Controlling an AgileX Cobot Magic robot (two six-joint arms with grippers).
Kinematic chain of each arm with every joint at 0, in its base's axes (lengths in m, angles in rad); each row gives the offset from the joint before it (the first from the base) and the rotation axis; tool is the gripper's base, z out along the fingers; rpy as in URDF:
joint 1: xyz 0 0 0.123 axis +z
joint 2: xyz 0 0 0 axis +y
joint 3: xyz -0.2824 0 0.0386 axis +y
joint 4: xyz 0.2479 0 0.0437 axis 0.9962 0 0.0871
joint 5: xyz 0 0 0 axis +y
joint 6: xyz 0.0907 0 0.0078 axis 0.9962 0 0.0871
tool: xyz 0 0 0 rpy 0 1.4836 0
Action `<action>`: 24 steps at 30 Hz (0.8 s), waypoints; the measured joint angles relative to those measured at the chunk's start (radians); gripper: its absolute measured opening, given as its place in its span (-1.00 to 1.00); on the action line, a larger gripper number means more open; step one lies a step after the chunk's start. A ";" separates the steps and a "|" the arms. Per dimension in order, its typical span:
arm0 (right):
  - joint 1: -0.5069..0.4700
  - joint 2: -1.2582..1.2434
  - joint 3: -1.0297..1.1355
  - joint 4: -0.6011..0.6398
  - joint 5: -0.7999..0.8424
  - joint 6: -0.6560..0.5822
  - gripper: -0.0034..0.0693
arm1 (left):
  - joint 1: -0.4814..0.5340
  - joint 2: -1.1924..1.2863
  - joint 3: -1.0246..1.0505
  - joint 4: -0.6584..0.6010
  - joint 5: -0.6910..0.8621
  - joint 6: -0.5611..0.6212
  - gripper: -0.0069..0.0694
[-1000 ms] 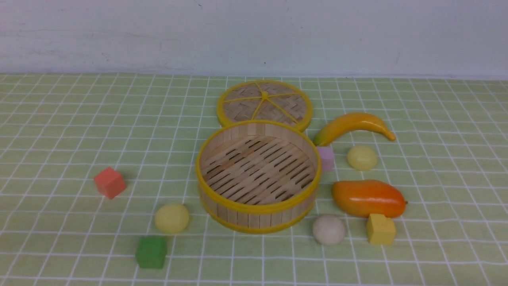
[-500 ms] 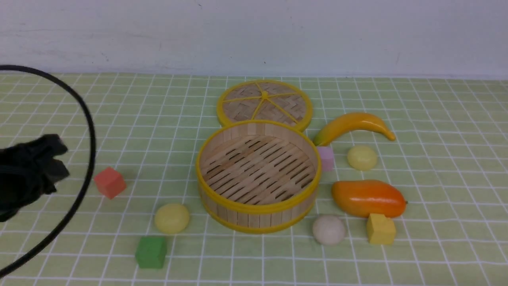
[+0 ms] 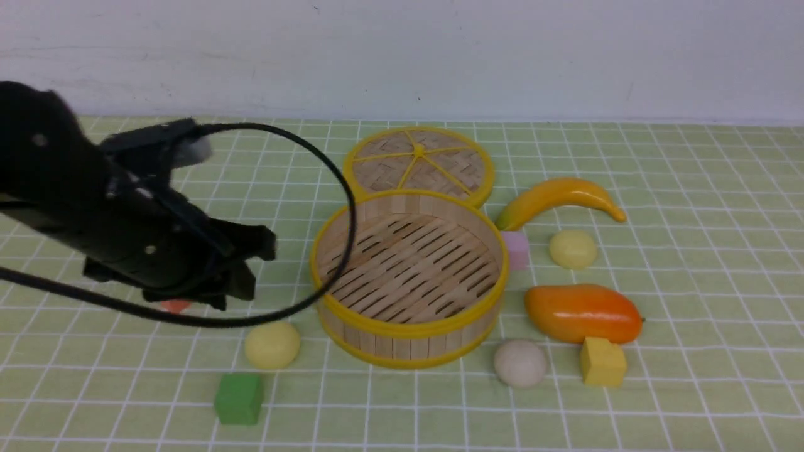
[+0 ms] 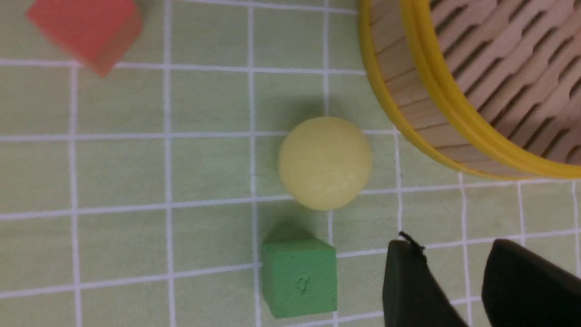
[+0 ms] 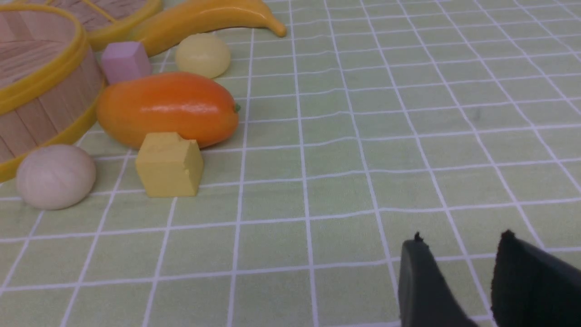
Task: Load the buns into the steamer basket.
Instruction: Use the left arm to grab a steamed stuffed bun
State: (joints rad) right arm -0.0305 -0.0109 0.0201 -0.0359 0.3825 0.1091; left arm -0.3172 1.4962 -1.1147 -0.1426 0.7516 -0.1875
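Observation:
The steamer basket (image 3: pixel 408 328) stands empty mid-table. One pale yellow bun (image 3: pixel 272 344) lies at its front left, another (image 3: pixel 573 249) to its right, and the off-white bun (image 3: pixel 520 363) at its front right. My left gripper (image 3: pixel 254 267) hovers left of the basket, above and behind the near yellow bun. In the left wrist view the gripper (image 4: pixel 454 247) is open and empty, with that bun (image 4: pixel 324 162) ahead of it and the basket (image 4: pixel 424 86) beside it. My right gripper (image 5: pixel 462 240) is open and empty, well apart from the off-white bun (image 5: pixel 55 176) and the other yellow bun (image 5: pixel 202 55).
The woven lid (image 3: pixel 419 164) lies behind the basket. A banana (image 3: pixel 559 198), pink cube (image 3: pixel 516 250), mango (image 3: pixel 581 312) and yellow cube (image 3: pixel 602 361) sit to the right. A green cube (image 3: pixel 239 397) lies front left. A red cube (image 3: pixel 176 306) is mostly hidden under my left arm.
My left arm has swung in from the left edge toward the basket and now covers most of the red cube. No object has moved.

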 joint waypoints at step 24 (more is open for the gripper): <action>0.000 0.000 0.000 0.000 0.000 0.000 -0.25 | -0.117 0.377 -0.134 0.350 -0.019 -0.349 -0.21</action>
State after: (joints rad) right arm -0.0305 -0.0109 0.0201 -0.0359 0.3825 0.1091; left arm -0.4344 1.8733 -1.2484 0.2077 0.7322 -0.5366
